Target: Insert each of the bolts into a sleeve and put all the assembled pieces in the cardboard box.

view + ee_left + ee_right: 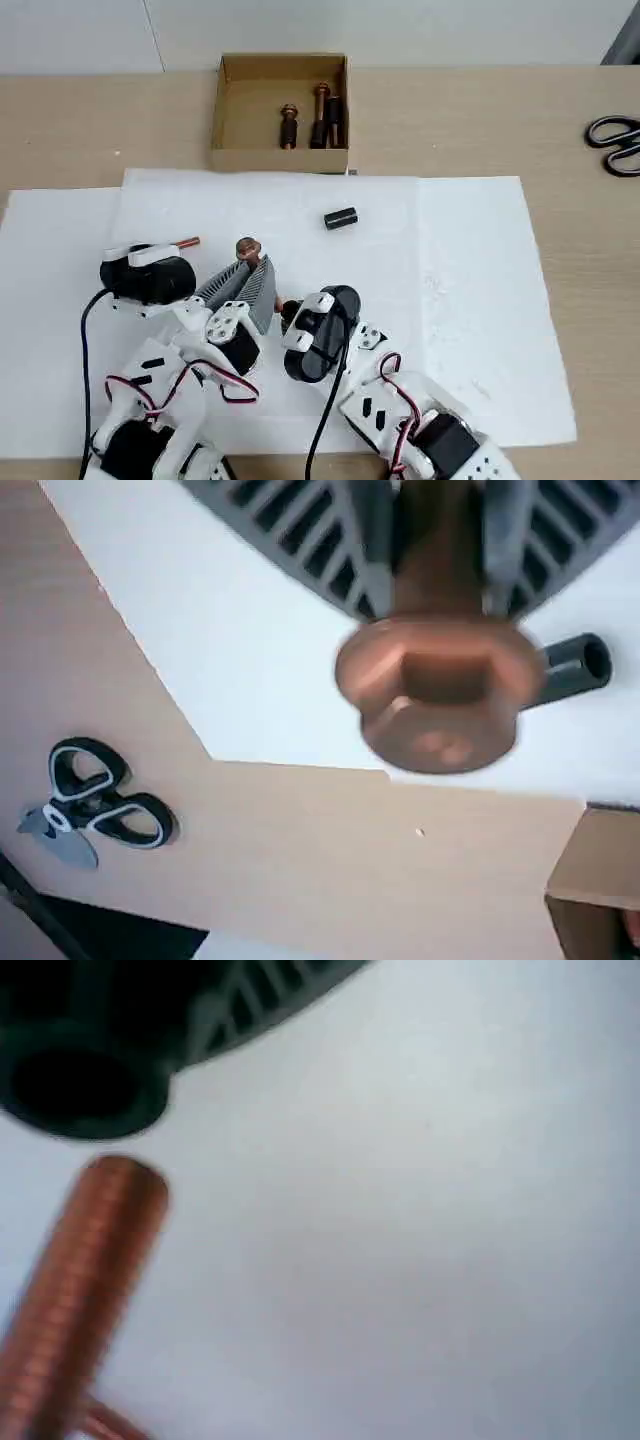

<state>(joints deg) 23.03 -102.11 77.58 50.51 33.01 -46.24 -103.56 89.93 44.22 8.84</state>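
Two arms, both crouched low at the near edge of the bench, elbows folded and wrists tipped down at the white paper sheet. The left fingers are clamped on a copper bolt, with its flanged hex head poking out past the tips. The right fingers sit just beside them, angled in toward the left pair. They look closed around a black held sleeve with its open mouth facing out.

From overhead the right fingers are mostly tucked under that arm's own wrist, so the right wrist cam gives the clear look at that sleeve. It also catches a threaded copper shaft ending just beside the sleeve's mouth, not inside it. Can't tell for sure which bolt that shaft belongs to.

The left wrist cam gets the bolt head pretty much dead on. A loose sleeve lies on the paper beyond the left fingers, and scissors sit well off past the paper on bare bench.

Overhead adds a second bolt lying on the paper just beside the left arm. The cardboard box is well beyond both sets of fingers, with assembled pieces lying inside it.
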